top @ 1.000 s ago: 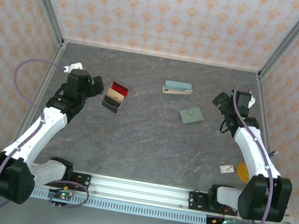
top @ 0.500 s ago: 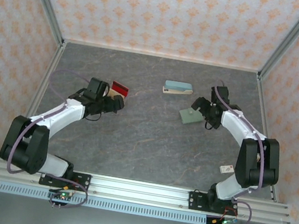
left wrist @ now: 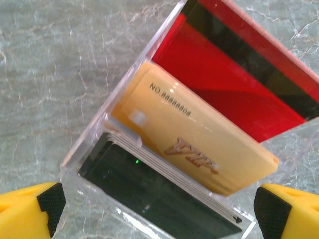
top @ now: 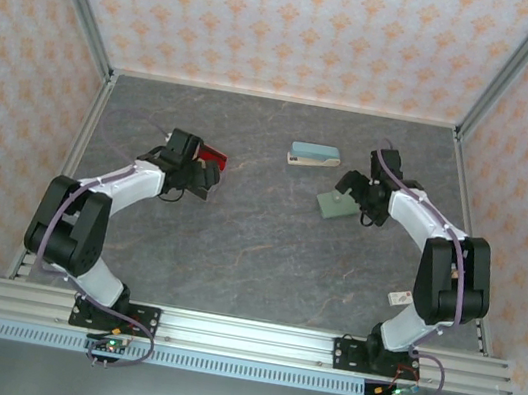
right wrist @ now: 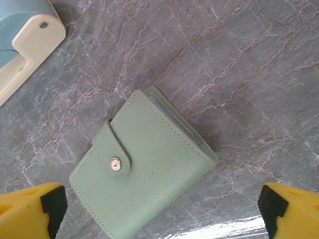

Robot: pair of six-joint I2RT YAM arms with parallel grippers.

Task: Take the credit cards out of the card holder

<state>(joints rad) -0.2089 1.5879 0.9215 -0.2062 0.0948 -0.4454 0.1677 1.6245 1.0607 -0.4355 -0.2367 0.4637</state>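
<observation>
The right hand [right wrist: 162, 211] is held wide open just above the card holder [right wrist: 149, 169], with nothing gripped between its yellow, black-padded fingertips [right wrist: 52, 209]. The sage-green card holder is seen lying flat and folded shut on the table [top: 266, 249], its tab [right wrist: 115, 158] fastened over the front by a metal snap. From overhead, the card holder [top: 336, 206] is placed at the far right of the table, partly under the right hand [top: 354, 190].

Just beyond it, slightly to the left of it, a teal case [right wrist: 25, 30] with a pale edge is found; the two are near but apart. In the overhead view the teal case [top: 314, 155] is the farthest object on the table.

The left hand [left wrist: 154, 209] is likewise spread fully open and empty, poised over a clear acrylic stand [left wrist: 119, 89] at the far left of the table. Three cards are stood in stepped rows in the stand: a red card [left wrist: 234, 79] with a black stripe at the back, a tan card [left wrist: 199, 144] embossed with numbers in the middle, and a dark card [left wrist: 149, 199] at the front. From above, the red card [top: 212, 156] is seen just past the left hand [top: 202, 175].

A small white item [top: 399, 298] is left on the near right of the table, beside the right arm.
</observation>
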